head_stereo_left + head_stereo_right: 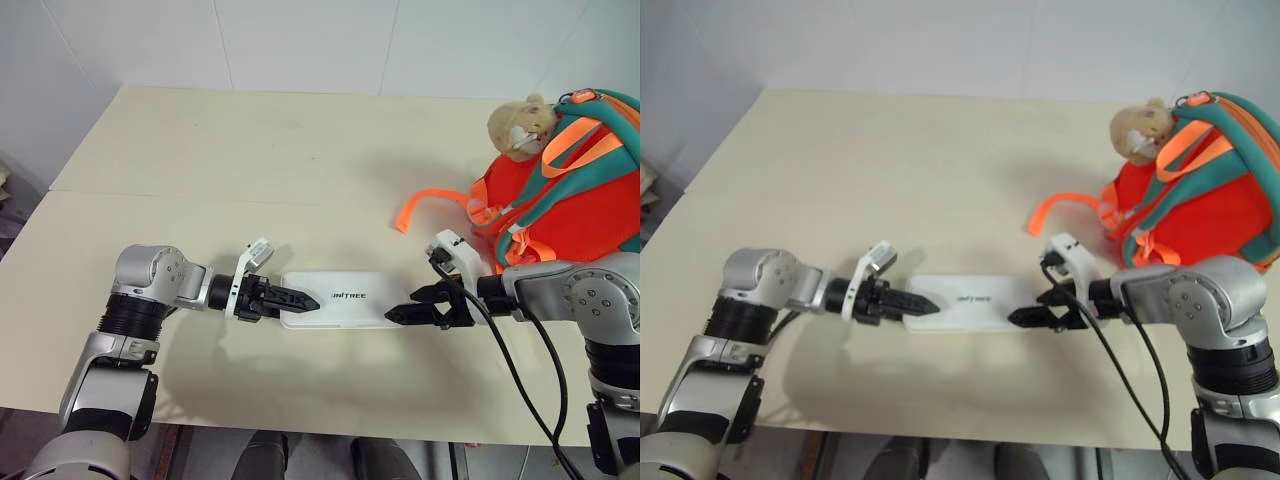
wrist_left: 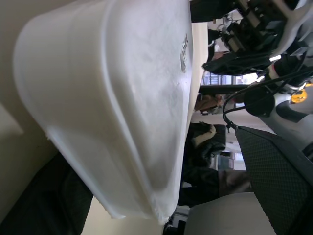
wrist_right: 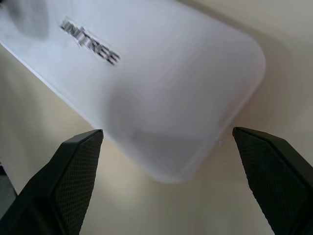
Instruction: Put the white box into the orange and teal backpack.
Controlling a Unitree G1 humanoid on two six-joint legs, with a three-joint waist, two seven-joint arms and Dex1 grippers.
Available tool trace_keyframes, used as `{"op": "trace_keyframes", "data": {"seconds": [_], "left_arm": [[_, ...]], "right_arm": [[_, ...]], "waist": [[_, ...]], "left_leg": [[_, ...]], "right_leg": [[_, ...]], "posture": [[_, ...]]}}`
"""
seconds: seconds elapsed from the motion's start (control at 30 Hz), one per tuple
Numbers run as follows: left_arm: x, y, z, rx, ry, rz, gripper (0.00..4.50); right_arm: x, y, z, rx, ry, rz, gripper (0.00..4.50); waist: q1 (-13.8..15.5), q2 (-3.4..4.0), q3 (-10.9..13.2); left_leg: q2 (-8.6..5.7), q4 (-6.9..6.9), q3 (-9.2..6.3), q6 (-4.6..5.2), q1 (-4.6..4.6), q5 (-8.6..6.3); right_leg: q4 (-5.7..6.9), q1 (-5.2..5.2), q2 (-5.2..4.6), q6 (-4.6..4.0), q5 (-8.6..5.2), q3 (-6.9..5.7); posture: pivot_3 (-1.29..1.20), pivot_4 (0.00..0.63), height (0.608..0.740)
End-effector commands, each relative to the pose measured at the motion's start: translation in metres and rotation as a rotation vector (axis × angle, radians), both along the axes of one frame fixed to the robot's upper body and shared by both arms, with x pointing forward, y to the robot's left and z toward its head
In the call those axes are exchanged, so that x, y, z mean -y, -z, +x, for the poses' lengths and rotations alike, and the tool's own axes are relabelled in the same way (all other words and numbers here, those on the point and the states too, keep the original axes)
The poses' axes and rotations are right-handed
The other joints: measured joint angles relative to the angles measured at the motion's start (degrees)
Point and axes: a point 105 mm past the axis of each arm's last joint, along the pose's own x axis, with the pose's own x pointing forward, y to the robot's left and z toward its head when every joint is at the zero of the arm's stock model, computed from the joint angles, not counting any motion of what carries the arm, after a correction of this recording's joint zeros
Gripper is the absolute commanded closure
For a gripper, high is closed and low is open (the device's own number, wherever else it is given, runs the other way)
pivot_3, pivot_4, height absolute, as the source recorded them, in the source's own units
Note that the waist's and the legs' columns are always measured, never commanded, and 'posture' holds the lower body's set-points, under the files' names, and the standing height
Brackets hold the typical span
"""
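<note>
the left pincer (image 1: 292, 297) sits spread at the left end of the white box (image 1: 345, 298), which lies flat on the table (image 1: 250, 160), and the right pincer (image 1: 412, 314) sits spread at the box's right end, likely framing it for a two-armed lift. right of the box and well apart, the orange and teal backpack (image 1: 570, 200) stands upright. its opening is hidden, its right side cut off.

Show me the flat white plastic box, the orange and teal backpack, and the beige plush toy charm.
flat white plastic box (image 1: 345, 299): left eye view, its top face.
orange and teal backpack (image 1: 580, 205): left eye view, orange body.
beige plush toy charm (image 1: 520, 122): left eye view, its body.
</note>
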Motion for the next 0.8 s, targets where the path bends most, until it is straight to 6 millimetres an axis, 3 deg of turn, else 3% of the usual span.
{"op": "trace_keyframes", "data": {"seconds": [0.03,0.37,0.7,0.8], "left_arm": [[-0.002,0.006,-0.006,-0.060,0.014,0.010,0.01],[-0.004,0.006,0.008,-0.043,-0.089,-0.004,0.01],[-0.003,0.008,0.012,-0.016,-0.186,-0.075,2.86],[-0.002,0.000,0.006,-0.013,-0.151,-0.138,3.10]], "right_arm": [[0.000,-0.002,-0.008,0.036,-0.061,-0.018,0.00],[0.008,0.009,-0.011,0.042,-0.077,-0.042,0.00],[0.004,0.012,-0.014,0.037,-0.078,-0.025,0.00],[0.004,0.012,-0.015,0.037,-0.080,-0.019,0.00]], "waist": [[0.01,0.00,0.00],[0.03,0.00,0.00],[0.05,-0.01,0.00],[-0.01,-0.01,0.00]], "left_leg": [[0.00,0.00,0.00,0.00,0.00,0.00],[0.07,0.09,-0.03,0.04,0.02,0.05],[0.10,0.11,-0.15,0.08,0.02,0.09],[0.09,0.14,-0.15,0.08,0.02,0.09]], "right_leg": [[0.01,0.00,0.00,0.00,0.00,0.00],[0.10,0.00,0.00,0.11,0.06,0.01],[0.13,-0.01,-0.04,0.16,0.09,0.02],[0.15,0.01,-0.06,0.17,0.09,0.03]], "posture": [[0.00,0.150,0.740],[0.00,0.150,0.740],[0.00,0.150,0.740],[0.00,0.150,0.740]]}}
